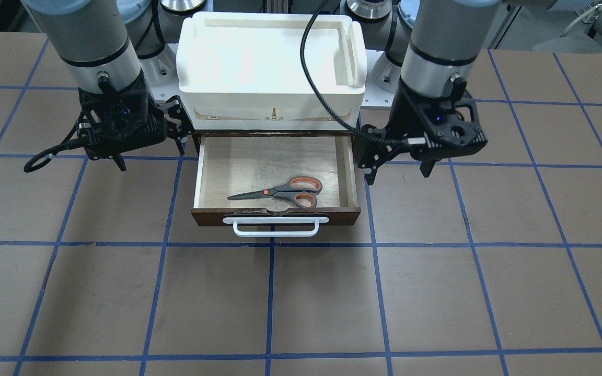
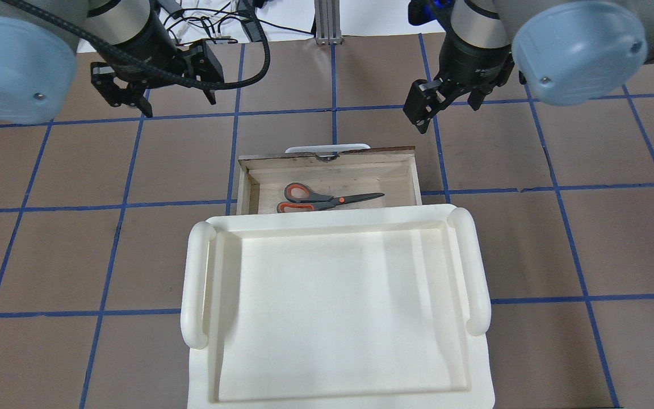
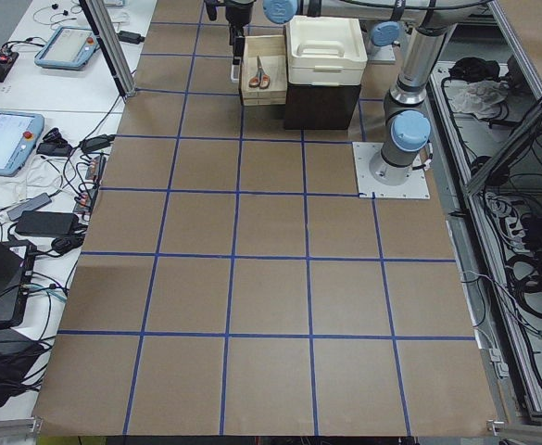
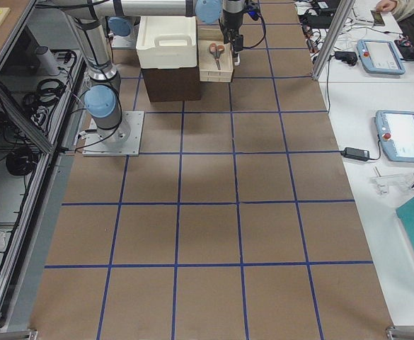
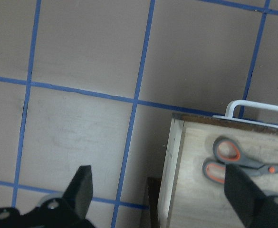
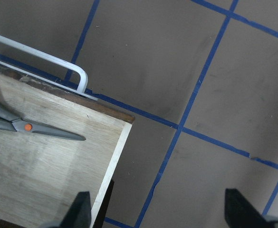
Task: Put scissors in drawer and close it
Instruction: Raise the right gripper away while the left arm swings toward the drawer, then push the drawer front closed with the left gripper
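Observation:
The scissors lie flat on the pale floor of the open drawer, handles towards my left side; they also show in the overhead view. The drawer's white bar handle points away from me. My left gripper hovers open and empty beside the drawer's left wall. My right gripper hovers open and empty beside its right wall. The left wrist view shows the scissors in the drawer by the right-hand finger. The right wrist view shows the blades.
A large white plastic tray sits on top of the dark cabinet that holds the drawer. Brown table mats with blue tape lines surround it.

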Action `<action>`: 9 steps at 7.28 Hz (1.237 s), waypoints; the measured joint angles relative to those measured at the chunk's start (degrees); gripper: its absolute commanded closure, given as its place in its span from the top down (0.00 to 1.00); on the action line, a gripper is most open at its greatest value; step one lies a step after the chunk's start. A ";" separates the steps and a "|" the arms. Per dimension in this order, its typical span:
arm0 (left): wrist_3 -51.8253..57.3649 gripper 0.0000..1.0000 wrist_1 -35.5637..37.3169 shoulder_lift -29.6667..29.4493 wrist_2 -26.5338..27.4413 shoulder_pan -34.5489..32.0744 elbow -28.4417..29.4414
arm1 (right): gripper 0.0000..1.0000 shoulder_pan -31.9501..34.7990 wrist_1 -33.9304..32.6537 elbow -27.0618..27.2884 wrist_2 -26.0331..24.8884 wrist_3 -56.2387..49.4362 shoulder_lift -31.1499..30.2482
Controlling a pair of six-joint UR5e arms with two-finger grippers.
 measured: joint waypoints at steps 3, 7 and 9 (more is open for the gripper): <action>-5.60 1.00 6.93 -13.28 5.48 -7.02 6.19 | 1.00 -1.65 0.10 -0.01 -0.91 2.15 -2.35; -9.78 1.00 13.66 -25.56 5.60 -12.15 11.30 | 1.00 -2.04 2.54 0.17 -0.20 11.13 -4.48; -9.93 1.00 13.26 -27.54 3.78 -13.44 11.43 | 1.00 -2.01 2.98 0.26 -0.09 13.41 -5.15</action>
